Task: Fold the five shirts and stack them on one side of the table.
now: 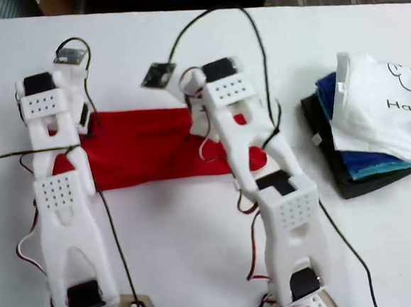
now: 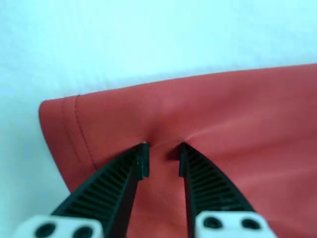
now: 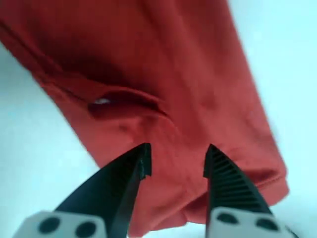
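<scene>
Red shirt (image 1: 145,155) lies flat on the white desk (image 1: 192,254), folded into a long band running crosswise under both arms. From above, one arm is on each end region of it.

Left gripper (image 2: 163,159): down on the cloth near the hemmed end of the band, just in from the stitched edge. Jaws only slightly apart, tips pressed into the fabric, with a small pucker of red cloth gathered between them. Not closed up tight as far as I can see.

Right gripper (image 3: 177,161): over the other stretch of the red shirt, jaws clearly spread, cloth below and between them. Nothing clamped. A slit-like opening in the fabric with a pale tag sits just past the tips.

Stack of folded shirts (image 1: 365,148) is on the desk beyond the right arm, well apart from the red one: white shirt (image 1: 376,101) on top, blue and teal layers under it, black at the bottom.
</scene>
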Controlling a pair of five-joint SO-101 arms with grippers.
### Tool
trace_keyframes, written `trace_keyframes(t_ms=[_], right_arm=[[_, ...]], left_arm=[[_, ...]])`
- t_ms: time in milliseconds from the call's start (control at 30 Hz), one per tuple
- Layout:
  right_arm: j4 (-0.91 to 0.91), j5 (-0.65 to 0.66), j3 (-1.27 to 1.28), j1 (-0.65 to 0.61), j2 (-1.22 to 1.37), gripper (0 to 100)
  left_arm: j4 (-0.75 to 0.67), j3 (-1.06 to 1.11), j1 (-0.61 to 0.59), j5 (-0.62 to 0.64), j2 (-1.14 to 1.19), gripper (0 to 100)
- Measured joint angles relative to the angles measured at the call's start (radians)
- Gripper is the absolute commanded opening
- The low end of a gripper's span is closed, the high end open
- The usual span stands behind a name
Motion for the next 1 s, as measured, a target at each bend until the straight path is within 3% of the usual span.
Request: trace_keyframes(t_ms=[300,467,733,1000], right_arm=[[0.017,0.060,0.002,-0.018,0.112,18.5],[0.011,0.086,-0.002,-0.015,0.184,0.7],[0.052,0.037,-0.012,-0.017,0.170,2.2],[0.084,0.032,0.077,-0.038,-0.077,2.2]], left_arm=[[0.000,0.000,0.000,0.000,0.000,13],[0.000,0.000,0.000,0.000,0.000,13],[0.000,0.000,0.000,0.000,0.002,13],[-0.002,0.000,0.000,0.031,0.002,13]])
